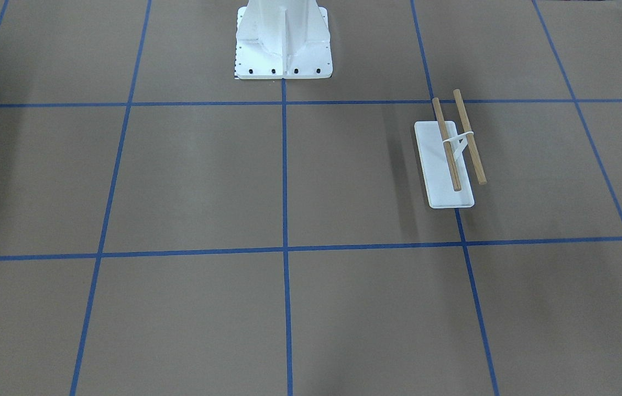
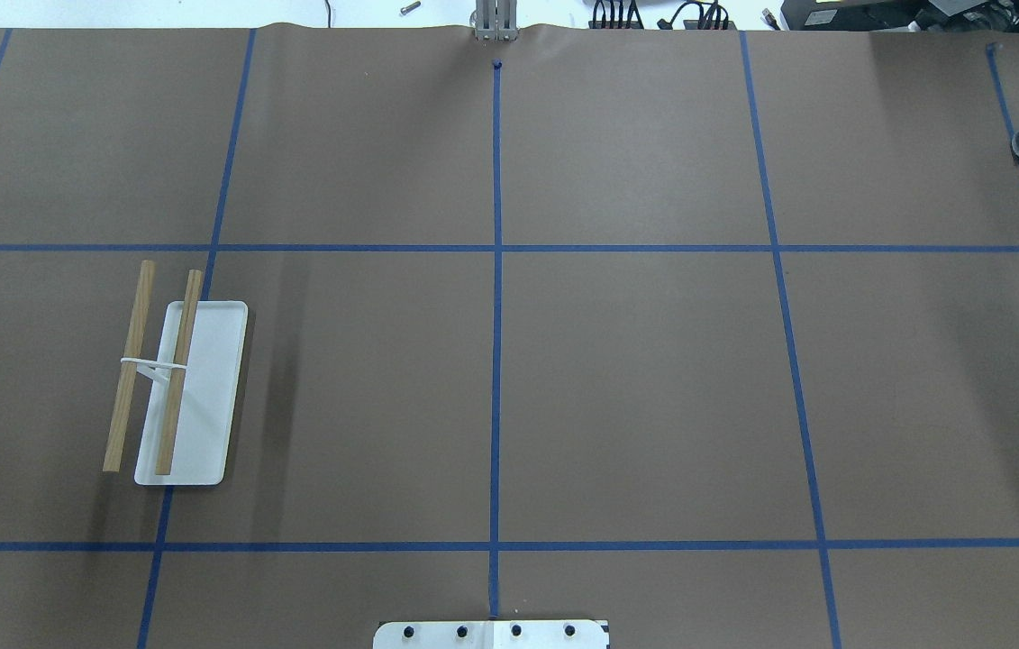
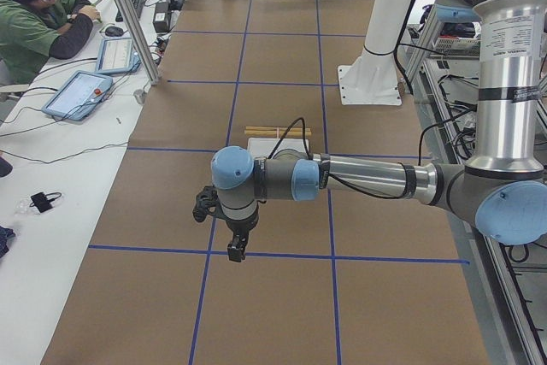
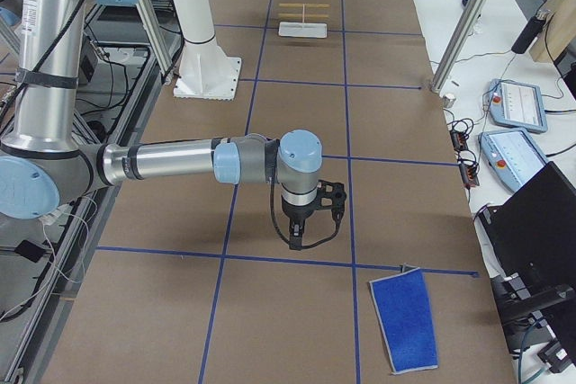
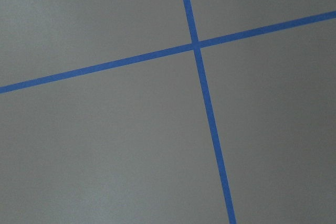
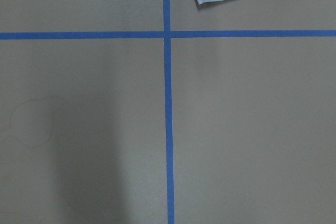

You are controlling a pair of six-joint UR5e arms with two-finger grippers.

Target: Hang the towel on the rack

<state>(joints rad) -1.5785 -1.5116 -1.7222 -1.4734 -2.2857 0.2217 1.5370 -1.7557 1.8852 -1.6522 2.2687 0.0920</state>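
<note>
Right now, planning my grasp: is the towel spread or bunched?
Spread: the towel lies flat as a smooth rectangle, with no bunching.

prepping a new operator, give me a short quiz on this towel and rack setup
1. True or false: the towel already hangs on the rack.
2. On which side of the robot does the rack stand? A) its left B) its right C) dead centre
3. How many wooden dowels does the rack have?

Key: 1 false, it lies flat, far from the rack. 2 A. 3 two.
</note>
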